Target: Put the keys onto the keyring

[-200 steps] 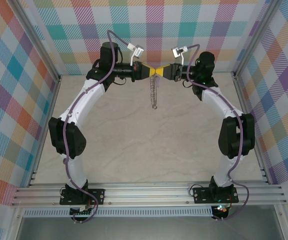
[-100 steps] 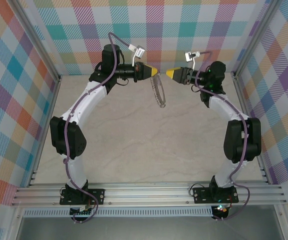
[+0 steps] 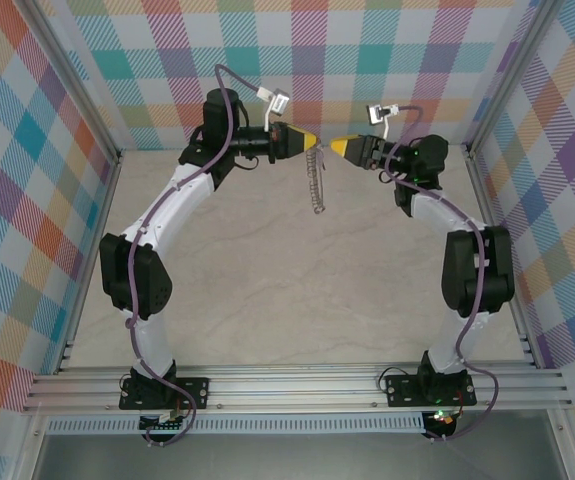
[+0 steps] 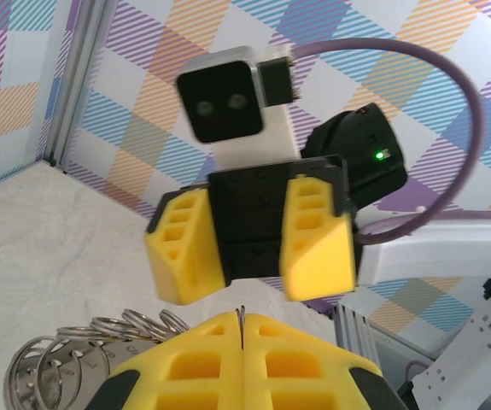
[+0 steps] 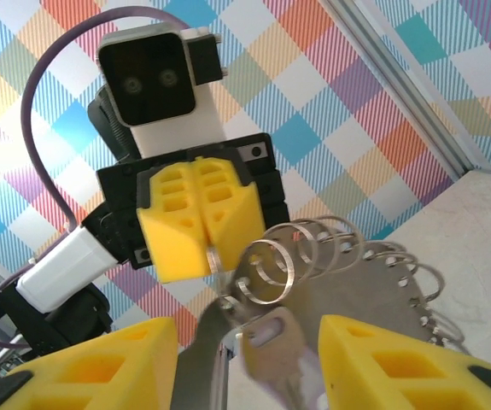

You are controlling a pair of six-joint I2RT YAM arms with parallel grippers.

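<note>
left gripper: the yellow-fingered left gripper (image 3: 307, 140) is clamped right down, fingers pressed flat together with a bit of wire ring pinched between the tips, so it's gripping the ring.

what it holds: the big flat silver disc keyring (image 3: 314, 185) with little wire rings all round its rim. It hangs edge-on from those tips, up in the air over the pale marbled table (image 3: 267, 290), towards the back wall.

right gripper: the yellow-fingered right gripper (image 3: 339, 147) faces it nose to nose, close but not touching. Its fingers are spread apart with nothing pinched.

key: the tiny key (image 5: 271, 346), pale lilac head and short dark-silver blade, shows up blurry in the right wrist view. It sits low between the spread fingers, just under the left tips. To me it looks like it's dangling off the rim there, but honestly I can't tell if it's fully threaded or only hooked on.

step in hand: my guess is finishing or checking the threading.

how to do it well: keep the left clamp rock steady so the ring doesn't swing. If the key needs another nudge, come in slow and level with the right fingers and take it by the lilac head, not the blade.

watch out: a knock on that thin wire could shake a half-hooked key loose.
</note>
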